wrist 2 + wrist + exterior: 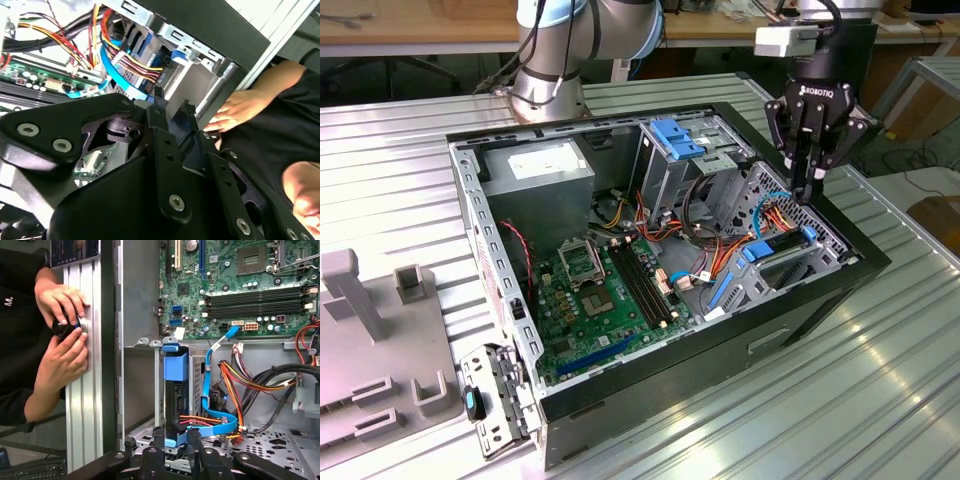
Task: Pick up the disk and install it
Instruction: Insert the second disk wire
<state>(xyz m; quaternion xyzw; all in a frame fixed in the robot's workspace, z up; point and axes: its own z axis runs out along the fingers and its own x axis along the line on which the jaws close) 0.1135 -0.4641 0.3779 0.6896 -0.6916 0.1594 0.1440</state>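
Observation:
The disk [775, 248] sits edge-up in the metal drive cage [820, 262] at the exterior view's right side of the open computer case [800, 320]. It is a dark drive in a bright blue carrier [176, 385]. My gripper [807, 195] hangs at a slant over the disk's outer end. In the first wrist view its two black fingers [159, 436] stand part open just above the carrier's blue end. The second wrist view shows my gripper [172, 106] with the same narrow gap, right at the cage.
Orange, red and blue cables [227, 390] run close beside the disk. The motherboard [600, 290], a grey power supply [540, 170] and a second cage with a blue bracket [675, 135] lie inside the case. A person's hands [65, 325] rest on the table beside the case. Grey fixtures [360, 330] stand at the exterior view's left.

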